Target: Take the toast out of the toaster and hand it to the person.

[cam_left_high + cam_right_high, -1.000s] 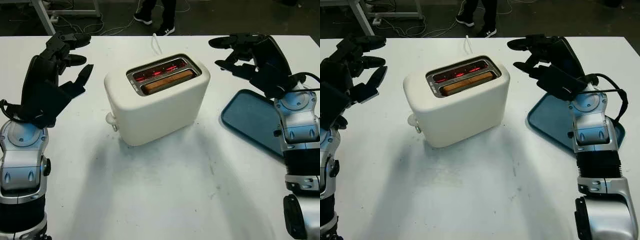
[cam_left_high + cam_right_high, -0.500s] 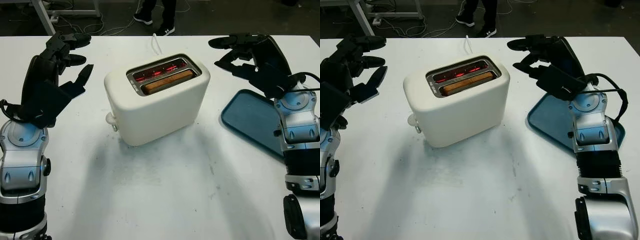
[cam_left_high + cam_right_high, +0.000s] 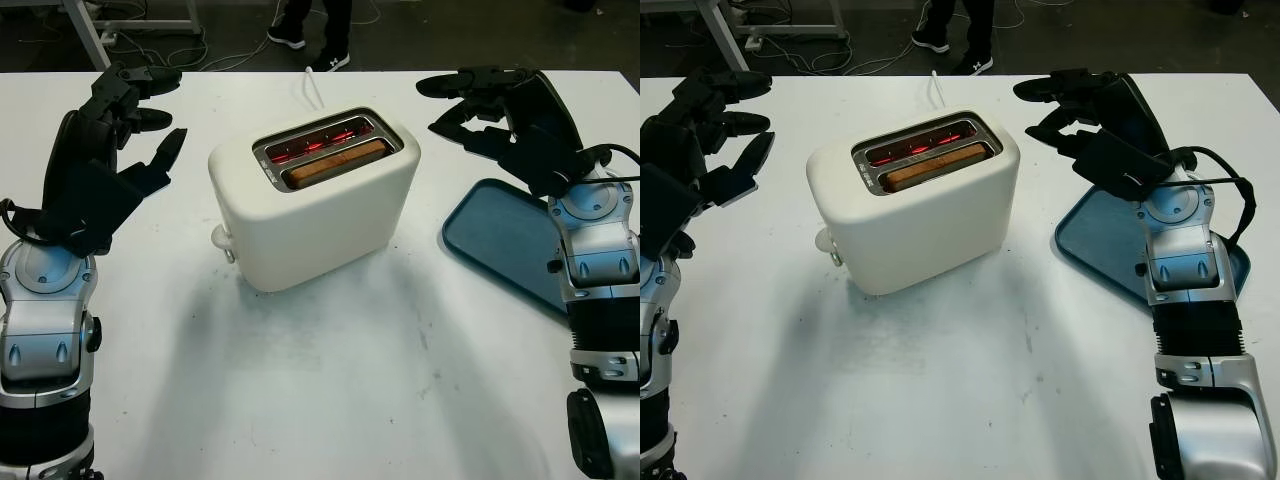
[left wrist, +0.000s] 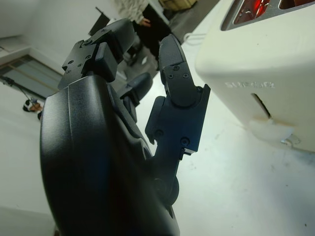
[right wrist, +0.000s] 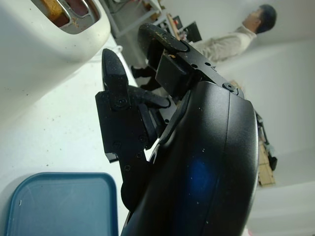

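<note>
A cream toaster [image 3: 315,200] stands at the middle of the white table [image 3: 320,400]. Its near slot holds a brown slice of toast [image 3: 335,161]; the far slot glows red. My left hand [image 3: 135,130] hangs open above the table to the left of the toaster, apart from it. My right hand [image 3: 480,100] is raised open to the right of the toaster, over the table's far part, holding nothing. The toaster's side and lever [image 4: 275,132] show in the left wrist view, and its slot edge [image 5: 69,14] in the right wrist view.
A blue tray [image 3: 500,240] lies on the table at the right, partly under my right arm. A white cord [image 3: 312,88] runs from the toaster toward the far edge. A person's legs [image 3: 315,30] stand beyond the table.
</note>
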`<state>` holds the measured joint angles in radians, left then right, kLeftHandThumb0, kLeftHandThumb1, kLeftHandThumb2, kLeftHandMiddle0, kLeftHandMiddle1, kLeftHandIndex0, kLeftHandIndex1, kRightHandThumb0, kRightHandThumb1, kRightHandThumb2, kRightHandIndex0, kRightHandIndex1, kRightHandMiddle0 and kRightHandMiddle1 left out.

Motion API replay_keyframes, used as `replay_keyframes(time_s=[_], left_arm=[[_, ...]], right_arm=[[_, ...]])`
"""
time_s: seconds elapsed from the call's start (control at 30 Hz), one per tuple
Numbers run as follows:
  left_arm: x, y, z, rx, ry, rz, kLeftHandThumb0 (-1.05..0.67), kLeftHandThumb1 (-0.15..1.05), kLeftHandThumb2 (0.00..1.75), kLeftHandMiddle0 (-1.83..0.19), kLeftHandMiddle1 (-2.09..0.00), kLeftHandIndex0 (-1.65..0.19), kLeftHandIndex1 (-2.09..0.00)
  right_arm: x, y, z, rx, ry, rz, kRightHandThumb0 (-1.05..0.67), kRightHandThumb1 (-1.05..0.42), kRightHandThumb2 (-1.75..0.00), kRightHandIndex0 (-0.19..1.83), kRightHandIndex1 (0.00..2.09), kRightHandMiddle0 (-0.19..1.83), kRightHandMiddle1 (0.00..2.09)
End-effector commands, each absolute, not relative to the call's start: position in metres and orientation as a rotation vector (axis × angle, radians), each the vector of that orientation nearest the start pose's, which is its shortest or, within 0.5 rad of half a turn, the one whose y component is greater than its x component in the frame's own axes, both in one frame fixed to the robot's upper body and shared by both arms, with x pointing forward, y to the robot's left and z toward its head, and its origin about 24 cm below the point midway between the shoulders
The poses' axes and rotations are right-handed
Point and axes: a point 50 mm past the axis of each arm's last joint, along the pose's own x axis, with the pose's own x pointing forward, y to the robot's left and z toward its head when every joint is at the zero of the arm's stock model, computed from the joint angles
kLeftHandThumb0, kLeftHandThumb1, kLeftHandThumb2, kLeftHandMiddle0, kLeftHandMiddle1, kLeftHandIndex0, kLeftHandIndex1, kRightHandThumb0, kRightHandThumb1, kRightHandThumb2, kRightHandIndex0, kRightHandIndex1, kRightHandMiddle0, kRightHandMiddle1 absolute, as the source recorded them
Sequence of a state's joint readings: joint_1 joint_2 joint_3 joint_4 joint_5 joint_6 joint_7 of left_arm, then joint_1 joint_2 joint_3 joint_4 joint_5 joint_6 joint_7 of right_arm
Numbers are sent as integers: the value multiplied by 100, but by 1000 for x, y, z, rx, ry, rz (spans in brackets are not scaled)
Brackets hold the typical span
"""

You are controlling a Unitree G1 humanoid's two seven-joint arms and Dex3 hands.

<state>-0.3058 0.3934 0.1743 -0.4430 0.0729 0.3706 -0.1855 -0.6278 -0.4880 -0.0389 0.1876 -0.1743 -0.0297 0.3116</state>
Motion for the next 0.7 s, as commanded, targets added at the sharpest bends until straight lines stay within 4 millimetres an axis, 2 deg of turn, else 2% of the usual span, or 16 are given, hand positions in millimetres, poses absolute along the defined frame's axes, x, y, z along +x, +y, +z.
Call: replay_keyframes(time_s=[0.0,0.3,0.67], left_arm=[[269,208,211,461,-377,-10,-40,92,54,-2,-110,-13,-76],[269,209,210,469,-385,-3,-37,92,55,-4,-111,-14,-76],[268,209,210,476,-384,1,-37,92,54,-6,-110,-15,-76]], right_arm=[[342,-203,214,-703,-393,195,-28,-92,-10,63,89,85,2],[342,-202,214,-700,-395,200,-25,-92,-11,59,85,84,1],[342,-202,214,-701,-399,195,-27,-92,-10,63,83,85,1]])
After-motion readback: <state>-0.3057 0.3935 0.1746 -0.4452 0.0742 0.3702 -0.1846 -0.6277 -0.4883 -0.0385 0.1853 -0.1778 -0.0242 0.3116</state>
